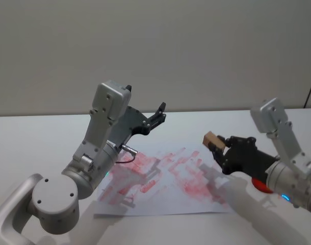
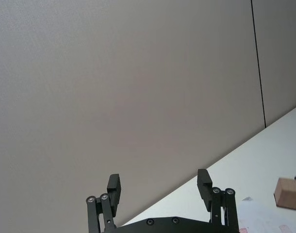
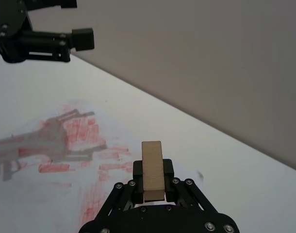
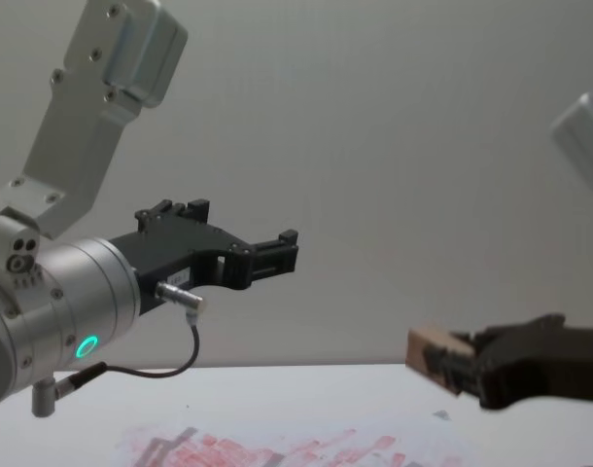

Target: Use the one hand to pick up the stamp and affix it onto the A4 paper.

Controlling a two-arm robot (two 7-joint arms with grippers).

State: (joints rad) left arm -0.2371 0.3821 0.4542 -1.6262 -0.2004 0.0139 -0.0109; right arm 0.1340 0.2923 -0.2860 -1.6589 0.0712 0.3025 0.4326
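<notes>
The right pincer (image 1: pixel 220 147) is shut on the stamp (image 1: pixel 212 139), whose long axis runs straight out past the fingertips. It hangs in the air by the right side of the paper (image 1: pixel 171 186), which lies flat on the bench (image 1: pixel 38 135) below and towards the robot's left. Judged from this, the next move is down and slightly left. The left pincer (image 1: pixel 159 113) is raised over the paper's far edge, wide open and holding nothing.

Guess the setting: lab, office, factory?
Probably a robot test bench in a lab: plain white table, bare grey wall, and a paper sheet crowded with red stamp marks. The right gripper holds a wooden stamp in the air; the left gripper hangs open, raised.
</notes>
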